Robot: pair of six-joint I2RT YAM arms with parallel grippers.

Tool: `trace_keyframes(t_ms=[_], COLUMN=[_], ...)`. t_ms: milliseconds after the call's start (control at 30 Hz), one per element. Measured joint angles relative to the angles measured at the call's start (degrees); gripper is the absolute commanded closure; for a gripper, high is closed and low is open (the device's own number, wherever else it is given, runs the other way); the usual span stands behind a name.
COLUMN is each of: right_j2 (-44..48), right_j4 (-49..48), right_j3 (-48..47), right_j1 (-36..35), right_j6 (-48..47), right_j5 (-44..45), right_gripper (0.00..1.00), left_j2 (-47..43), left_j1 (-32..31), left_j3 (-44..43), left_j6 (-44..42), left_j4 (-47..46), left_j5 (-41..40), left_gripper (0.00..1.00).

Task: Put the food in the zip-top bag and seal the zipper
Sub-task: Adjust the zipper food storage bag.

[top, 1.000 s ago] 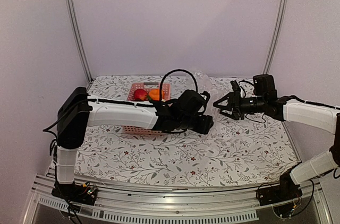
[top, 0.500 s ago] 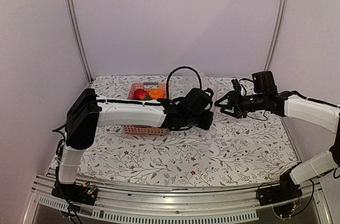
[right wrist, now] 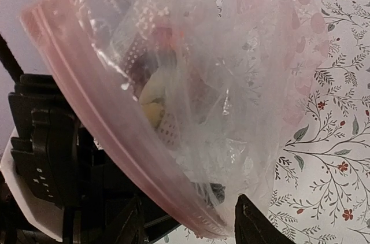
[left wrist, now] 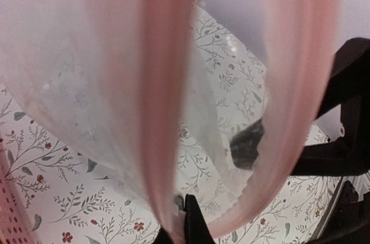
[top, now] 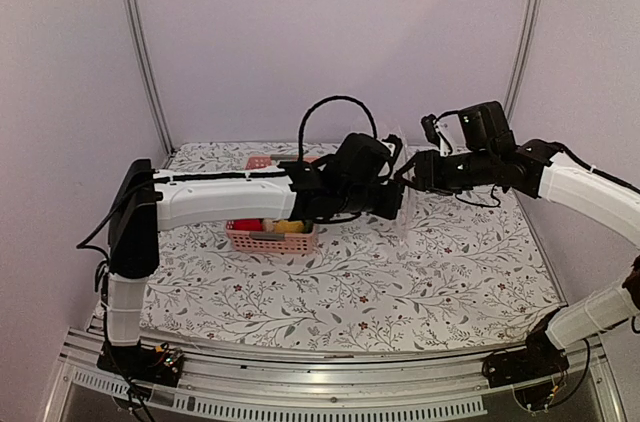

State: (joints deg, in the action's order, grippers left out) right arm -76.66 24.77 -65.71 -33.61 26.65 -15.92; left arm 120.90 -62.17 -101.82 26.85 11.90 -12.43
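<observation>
Lilac walls close the floral-cloth table (top: 450,282) on 3 sides, with 2 metal posts (top: 139,42) at the back corners. Open cloth lies between the arms and the near rail (top: 330,367). Above the table's middle the zip-top bag (right wrist: 231,111) hangs in the air, clear and crinkled. Its mouth gapes, and the zipper (right wrist: 98,99) shows as a pink strip along the rim. The left gripper (left wrist: 184,224) is pinched together on that rim. The right gripper (right wrist: 191,226) has its fingers apart, with the rim hanging between them. Red and yellow food (top: 268,225) sits in the pink basket (top: 290,242) under the left arm.
</observation>
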Motion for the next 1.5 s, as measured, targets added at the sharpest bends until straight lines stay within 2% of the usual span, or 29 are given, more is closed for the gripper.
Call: trace_keyframes(t_ms=[233, 300, 433, 533, 767, 933, 1000, 1033, 1133, 1200, 1367, 1500], right_j2=[-1.6, -1.6, -1.6, -1.6, -1.4, -0.9, -0.9, -0.9, -0.9, -0.9, -0.9, -1.0], right_j4=[3.5, 5.2, 7.5, 8.1, 9.6, 9.9, 9.9, 10.0, 10.5, 11.0, 12.2, 13.7], right_j3=[-3.6, -3.7, -4.4, -4.6, -4.6, -4.6, -4.6, -4.7, -5.7, -7.3, -12.2, -16.0], right_j1=[-4.3, -4.6, -4.6, -4.6, -4.6, -4.0, -3.5, -3.1, -2.3, -1.9, -0.9, 2.7], right_j6=[-0.6, -0.1, 0.3, 0.6, 0.9, 0.7, 0.7, 0.7, 0.4, 0.1, -2.0, -5.3], right_j5=[14.0, 17.9, 23.5, 26.2, 32.7, 35.9, 36.4, 36.6, 36.7, 36.8, 37.6, 40.4], right_gripper=[0.60, 0.66, 0.81, 0.99, 1.00, 1.00, 1.00, 1.00, 1.00, 1.00, 1.00, 1.00], left_j2=[-2.3, -2.5, -2.8, -2.9, -3.4, -5.8, -6.6, -7.0, -7.3, -7.3, -8.6, -11.8], left_j1=[0.5, 0.5, 0.7, 0.9, 3.1, 4.0, 4.0, 4.0, 4.0, 4.0, 4.1, 4.3], left_j3=[-0.6, -0.6, -0.6, -0.6, -0.5, 0.2, 0.2, 0.2, -0.2, -0.3, -0.3, -0.3], left_j6=[0.3, 0.4, 0.8, 1.6, 3.8, 2.6, 1.9, 1.6, 0.6, -0.4, -2.8, -4.4], left_j4=[1.2, 1.3, 1.3, 1.3, 2.3, -0.2, -1.7, -2.3, -2.8, -2.5, 0.0, 3.4], left_j5=[1.7, 2.0, 3.0, 3.3, 4.5, 10.2, 13.1, 14.5, 16.8, 17.1, 15.6, 13.5], left_gripper=[1.00, 1.00, 1.00, 1.00, 1.00, 0.99, 0.94, 0.87, 0.56, 0.45, 0.32, 0.31])
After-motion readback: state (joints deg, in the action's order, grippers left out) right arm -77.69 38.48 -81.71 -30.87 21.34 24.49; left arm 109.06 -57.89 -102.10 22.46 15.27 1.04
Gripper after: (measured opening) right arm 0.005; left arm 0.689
